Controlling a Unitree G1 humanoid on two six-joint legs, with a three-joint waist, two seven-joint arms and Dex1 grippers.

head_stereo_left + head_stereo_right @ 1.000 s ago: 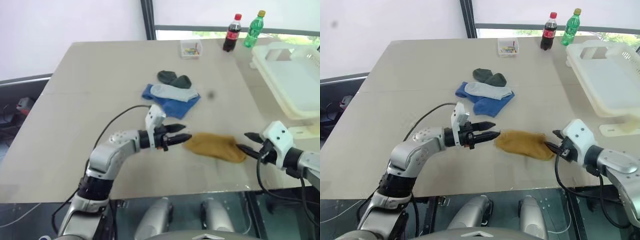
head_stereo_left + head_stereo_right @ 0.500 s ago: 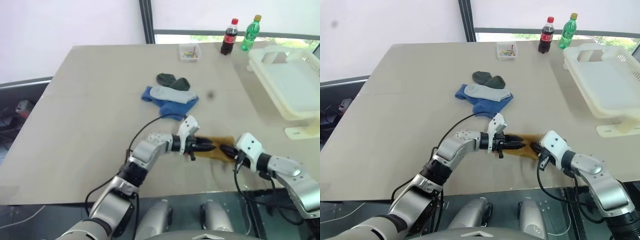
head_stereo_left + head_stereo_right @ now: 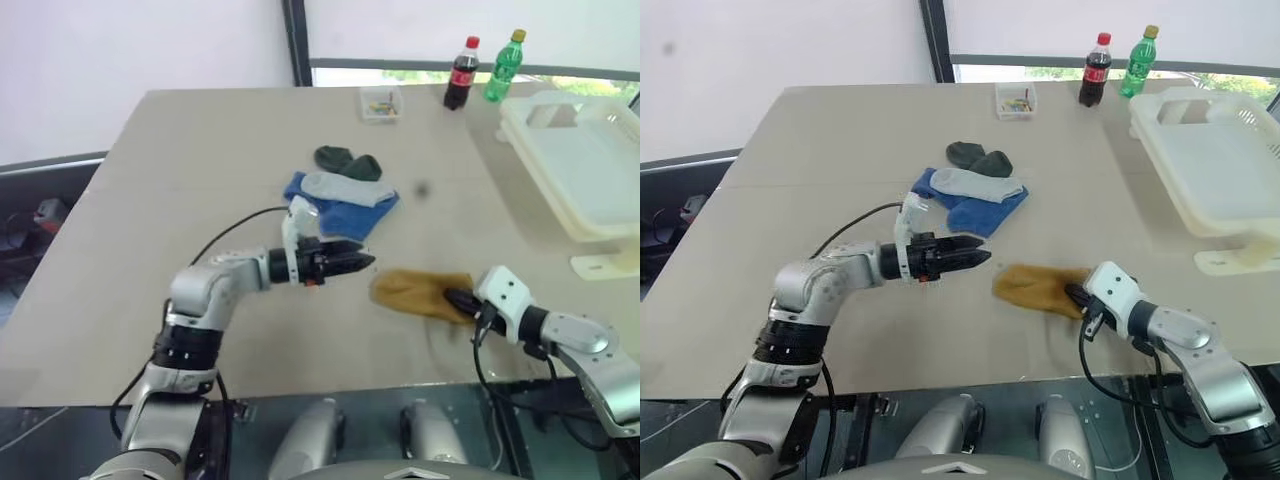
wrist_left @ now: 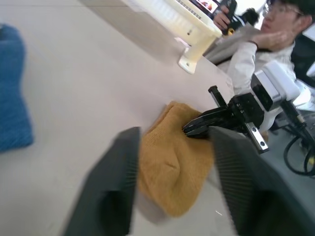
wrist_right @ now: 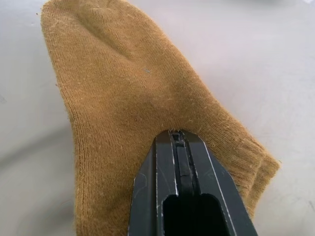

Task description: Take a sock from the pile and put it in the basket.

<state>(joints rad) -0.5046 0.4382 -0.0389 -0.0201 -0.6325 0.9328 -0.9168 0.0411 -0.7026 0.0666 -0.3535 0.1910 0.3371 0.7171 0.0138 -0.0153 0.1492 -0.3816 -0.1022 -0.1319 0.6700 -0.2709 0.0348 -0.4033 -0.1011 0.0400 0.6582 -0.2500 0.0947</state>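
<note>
Two grippers: right gripper (image 3: 458,298) pinches mustard sock (image 3: 415,293) edge; left gripper (image 3: 362,263) spread, apart.

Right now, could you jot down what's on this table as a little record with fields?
Surface: beige table
Held item: mustard sock, lying flat, pinched at one end by the right end effector, shut
Left end effector: open, apart from the sock, holding nothing
Pile: blue, grey and dark green socks, mid-table
Basket: cream, at the table's right edge, no sock in it
Far edge: small clear box, cola bottle, green bottle
</note>
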